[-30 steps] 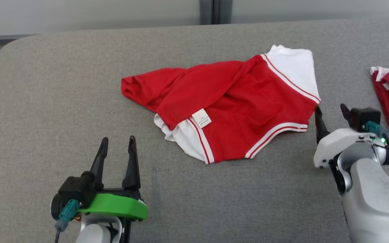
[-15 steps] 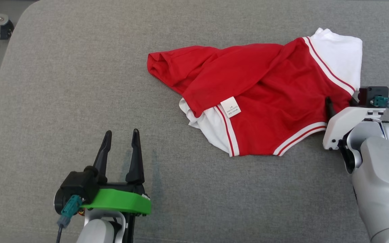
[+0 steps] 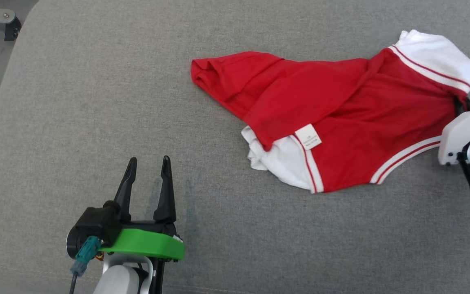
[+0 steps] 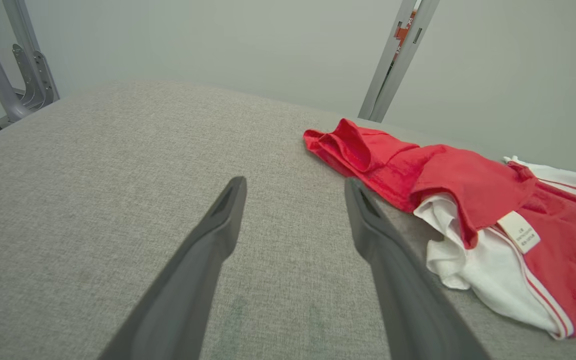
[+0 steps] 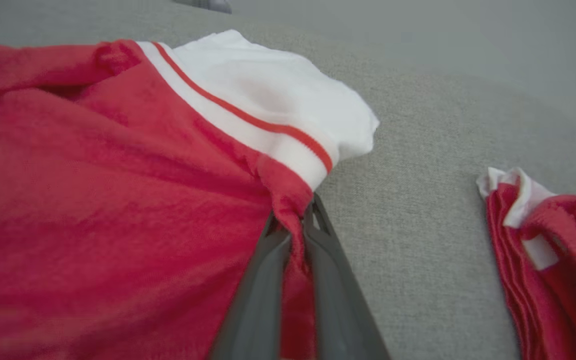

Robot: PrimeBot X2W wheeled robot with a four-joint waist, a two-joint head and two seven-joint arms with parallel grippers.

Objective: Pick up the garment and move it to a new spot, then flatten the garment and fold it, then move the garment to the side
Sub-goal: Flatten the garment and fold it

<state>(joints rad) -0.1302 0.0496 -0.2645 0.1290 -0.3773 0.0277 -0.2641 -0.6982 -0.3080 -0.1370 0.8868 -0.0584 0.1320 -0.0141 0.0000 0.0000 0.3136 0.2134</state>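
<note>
Right wrist view: the right gripper (image 5: 295,217) clamps a red edge of the garment (image 5: 118,175), whose length runs leftward across the padded table's (image 3: 96,102) right half, with the wide-open left gripper (image 3: 149,161) well apart.

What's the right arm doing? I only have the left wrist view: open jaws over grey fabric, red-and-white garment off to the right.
Observer: The right gripper is shut on the garment, jaws pinching red cloth at its edge, just below the white striped band.
Operator: Is it lifted?
Observer: Cannot tell the height. The cloth puckers toward the pinch, and the rest lies on the grey surface.
Operator: Anything else nearby?
Observer: A second garment, red and white and bunched, lies apart from the first, at the right of the right wrist view.
</note>
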